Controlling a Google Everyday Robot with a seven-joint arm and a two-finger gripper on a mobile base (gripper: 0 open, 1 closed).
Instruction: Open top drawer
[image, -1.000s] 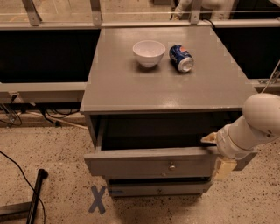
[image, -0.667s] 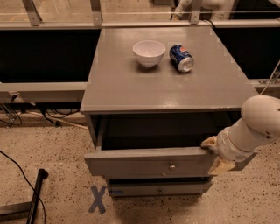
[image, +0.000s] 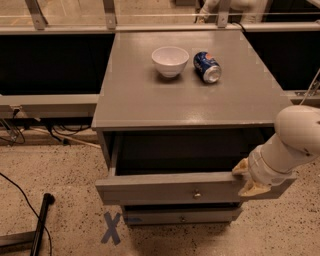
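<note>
The top drawer (image: 165, 189) is a gray wooden front with a small round metal knob (image: 197, 194) at centre. It stands pulled out from the gray cabinet (image: 185, 100), and its dark inside shows behind the front. My gripper (image: 243, 178) is at the drawer front's right end, at its top edge. The white arm (image: 290, 140) comes in from the right and hides part of that end.
A white bowl (image: 170, 60) and a blue soda can (image: 207, 67) lying on its side rest on the cabinet top. A lower drawer (image: 180, 217) shows beneath. A blue X (image: 111, 228) is taped on the speckled floor. A black pole (image: 40, 225) lies at the lower left.
The gripper has shifted slightly outward with the drawer's right end. The drawer is pulled out slightly further.
</note>
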